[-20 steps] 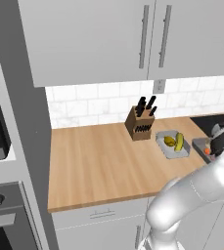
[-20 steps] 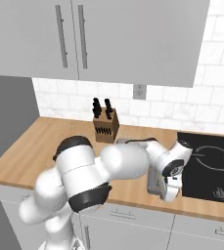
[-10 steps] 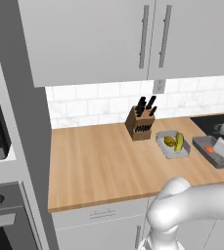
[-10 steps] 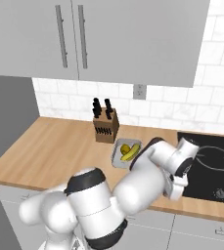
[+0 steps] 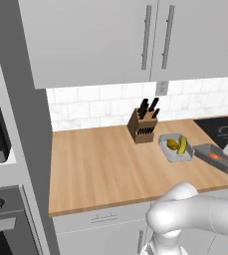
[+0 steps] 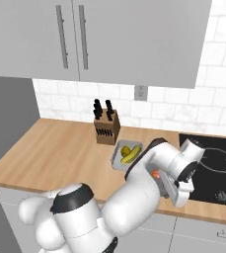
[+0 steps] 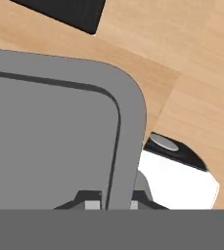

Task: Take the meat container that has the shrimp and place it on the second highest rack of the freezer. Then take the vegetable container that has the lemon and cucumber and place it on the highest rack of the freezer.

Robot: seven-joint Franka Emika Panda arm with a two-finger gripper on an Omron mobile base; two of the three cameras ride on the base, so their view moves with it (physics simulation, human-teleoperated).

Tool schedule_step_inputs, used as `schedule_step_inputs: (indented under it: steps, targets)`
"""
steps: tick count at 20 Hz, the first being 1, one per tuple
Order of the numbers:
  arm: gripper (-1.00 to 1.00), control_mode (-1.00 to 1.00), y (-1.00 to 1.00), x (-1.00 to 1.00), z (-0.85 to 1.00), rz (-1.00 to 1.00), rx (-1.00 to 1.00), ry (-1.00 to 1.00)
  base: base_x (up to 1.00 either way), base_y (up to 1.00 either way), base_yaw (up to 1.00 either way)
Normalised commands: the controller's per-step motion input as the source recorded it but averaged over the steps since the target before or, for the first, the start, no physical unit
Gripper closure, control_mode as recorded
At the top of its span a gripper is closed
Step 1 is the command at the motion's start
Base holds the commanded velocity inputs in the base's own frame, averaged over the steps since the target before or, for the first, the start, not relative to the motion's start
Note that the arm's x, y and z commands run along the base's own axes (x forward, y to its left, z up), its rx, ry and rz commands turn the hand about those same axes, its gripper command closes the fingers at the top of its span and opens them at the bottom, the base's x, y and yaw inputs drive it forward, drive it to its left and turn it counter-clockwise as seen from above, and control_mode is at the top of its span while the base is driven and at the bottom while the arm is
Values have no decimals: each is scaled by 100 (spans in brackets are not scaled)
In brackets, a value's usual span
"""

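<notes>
Left base view: meat container near the counter's right edge, orange shrimp inside.
Just left of it, vegetable container with lemon and cucumber; knife block behind; right base view: gripper at the meat container's front end by the cooktop, tray tilted off the wooden counter; hand view: fingertips pinching the tray's raised rim.

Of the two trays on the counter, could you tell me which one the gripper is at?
The meat container, the darker grey tray with the orange shrimp; its rim runs between the gripper fingertips. The paler vegetable container with lemon and cucumber sits beside the knife block.
</notes>
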Motion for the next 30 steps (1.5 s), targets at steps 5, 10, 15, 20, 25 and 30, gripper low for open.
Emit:
schedule_step_inputs:
  steps: [5,10,15,20,25,30]
  targets:
    - [100,-100,18,-53,74,8,0,-25,0,0,0]
    - [100,-100,23,-51,90,4,0,-41,0,0,0]
    - [100,-100,56,-36,91,12,-6,-41,0,0,0]
    - [100,-100,93,-10,49,42,-18,-23,0,0,0]
    - [100,-100,100,-2,40,66,-27,-5,0,0,0]
    - [100,-100,93,0,87,49,-16,0,0,0,0]
